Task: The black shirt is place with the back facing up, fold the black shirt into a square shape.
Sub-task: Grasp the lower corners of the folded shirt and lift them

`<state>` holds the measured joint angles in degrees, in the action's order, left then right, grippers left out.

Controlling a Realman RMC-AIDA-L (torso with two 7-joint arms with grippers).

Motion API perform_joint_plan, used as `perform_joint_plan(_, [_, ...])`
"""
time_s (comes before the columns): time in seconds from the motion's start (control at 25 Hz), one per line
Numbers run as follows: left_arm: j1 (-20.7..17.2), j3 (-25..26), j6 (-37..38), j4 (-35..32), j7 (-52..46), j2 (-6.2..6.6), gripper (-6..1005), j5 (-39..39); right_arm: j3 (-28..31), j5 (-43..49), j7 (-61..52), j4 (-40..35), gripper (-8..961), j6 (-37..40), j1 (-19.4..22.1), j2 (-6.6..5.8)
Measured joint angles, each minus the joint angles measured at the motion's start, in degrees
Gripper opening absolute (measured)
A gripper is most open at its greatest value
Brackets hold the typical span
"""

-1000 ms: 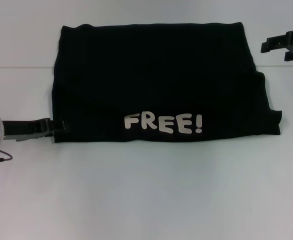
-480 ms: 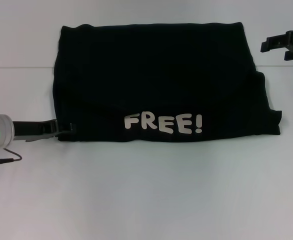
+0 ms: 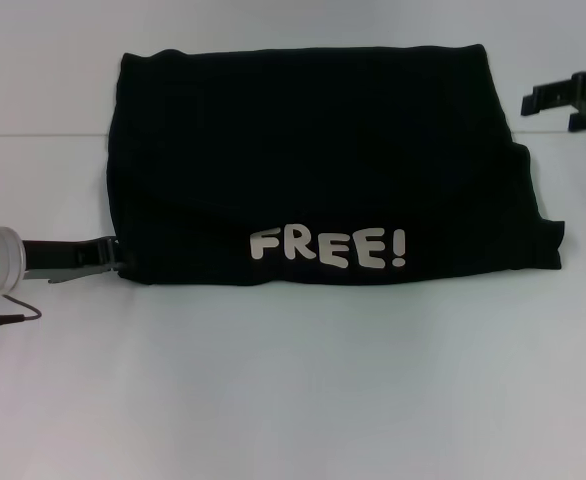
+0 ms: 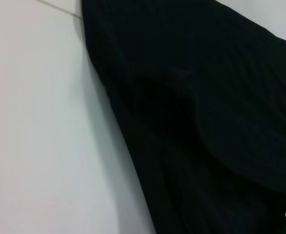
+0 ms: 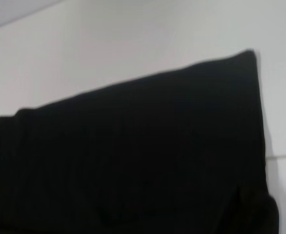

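The black shirt [image 3: 313,160] lies folded on the white table [image 3: 293,380], with its cream "FREE!" lettering [image 3: 328,246] facing up along the near edge. My left gripper [image 3: 119,258] reaches in low from the left and is closing on the shirt's near left corner, where the cloth is bunched inward. The left wrist view is filled by the black shirt [image 4: 201,122] with a raised fold in it. My right gripper [image 3: 553,103] hovers open beyond the shirt's far right corner, apart from it. The right wrist view shows the black shirt [image 5: 133,161] from above.
A faint seam [image 3: 33,136] crosses the table [image 4: 35,136] at the level of the shirt's upper half. Bare white surface runs along the near side and to both sides of the shirt.
My left gripper pushed right into the shirt's near left corner, then drew back slightly. That corner has shifted inward and bunched. The right gripper barely moved.
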<state>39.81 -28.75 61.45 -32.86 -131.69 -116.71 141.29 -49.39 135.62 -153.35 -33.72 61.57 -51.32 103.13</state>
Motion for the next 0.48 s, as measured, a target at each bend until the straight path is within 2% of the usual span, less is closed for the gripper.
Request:
perform_joint_plan(0.16, [0.2,0.0,2.3,-0.6,0.4,0.39,128,-0.1,0.3,2.9,0.6,-0.7,838,5.0,0.8,-0.45])
perform_joint_plan(0.36, [0.7,0.6,3.7,-1.5,0.2,0.89,11,-0.4,0.4,5.6,0.4,-3.1,838,11.6,3.9,-1.17])
perform_joint_plan(0.48, [1.1,0.6,3.5,-1.8,0.0,0.92,11,-0.7,0.4,5.9,0.9,-3.7,837,12.9,5.8,-1.26])
